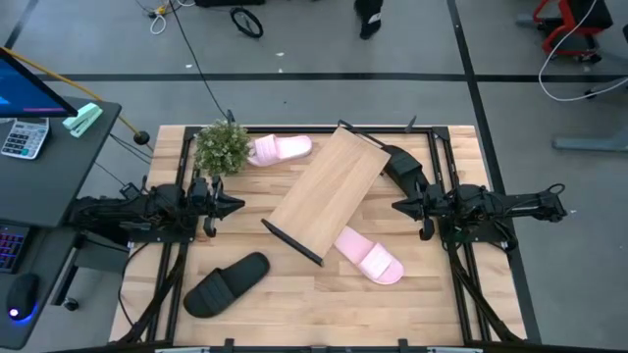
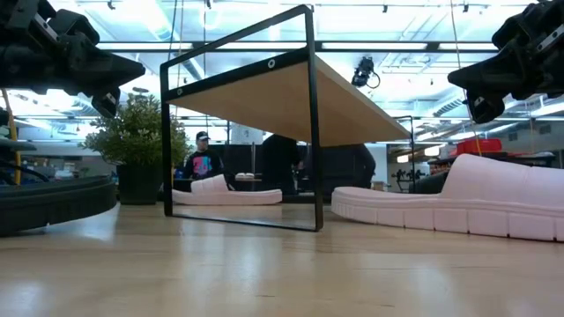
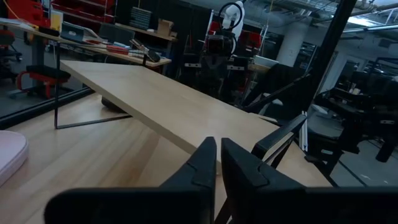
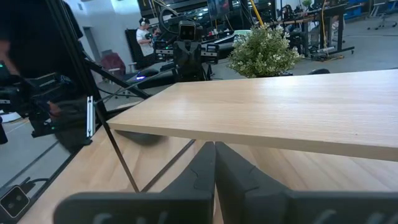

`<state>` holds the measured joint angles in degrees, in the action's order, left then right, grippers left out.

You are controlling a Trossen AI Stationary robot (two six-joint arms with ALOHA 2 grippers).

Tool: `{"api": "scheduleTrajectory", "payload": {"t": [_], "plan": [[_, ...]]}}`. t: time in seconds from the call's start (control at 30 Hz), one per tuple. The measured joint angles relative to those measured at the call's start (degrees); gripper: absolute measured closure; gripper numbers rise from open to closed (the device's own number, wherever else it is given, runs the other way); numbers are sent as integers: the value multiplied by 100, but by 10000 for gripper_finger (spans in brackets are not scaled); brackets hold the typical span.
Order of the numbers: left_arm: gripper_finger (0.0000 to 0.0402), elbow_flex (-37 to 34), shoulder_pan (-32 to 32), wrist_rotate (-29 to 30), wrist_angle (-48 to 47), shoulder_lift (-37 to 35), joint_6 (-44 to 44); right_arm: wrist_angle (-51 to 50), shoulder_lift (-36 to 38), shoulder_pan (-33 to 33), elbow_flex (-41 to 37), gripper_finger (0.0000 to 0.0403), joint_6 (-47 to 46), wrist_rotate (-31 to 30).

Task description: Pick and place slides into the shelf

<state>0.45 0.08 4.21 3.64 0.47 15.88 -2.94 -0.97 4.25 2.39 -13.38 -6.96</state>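
Note:
The shelf [image 1: 329, 191], a light-wood board on black end frames, stands slantwise mid-table. One pink slide [image 1: 280, 150] lies at the far edge. Another pink slide [image 1: 371, 257] lies near the shelf's near end. One black slide [image 1: 226, 284] rests at the near left. A second black slide [image 1: 402, 165] lies at the far right, partly behind the shelf. My left gripper [image 1: 235, 205] hovers shut at the table's left, pointing level at the shelf. At the right, my right gripper [image 1: 397, 206] hovers shut, facing the shelf. Neither touches anything.
A potted green plant [image 1: 221, 145] stands at the far left beside the pink slide. A desk with a calculator and monitor [image 1: 29, 127] sits left of the table. A person [image 2: 203, 163] shows in the room beyond. Bare tabletop lies along the near edge [image 1: 324, 314].

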Motion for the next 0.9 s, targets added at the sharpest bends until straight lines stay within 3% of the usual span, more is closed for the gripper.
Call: {"api": "scheduleTrajectory", "payload": {"t": [0.9], "plan": [[364,0,2,1,0,-2,0,-2,0,0,0,389,2,0]]}}
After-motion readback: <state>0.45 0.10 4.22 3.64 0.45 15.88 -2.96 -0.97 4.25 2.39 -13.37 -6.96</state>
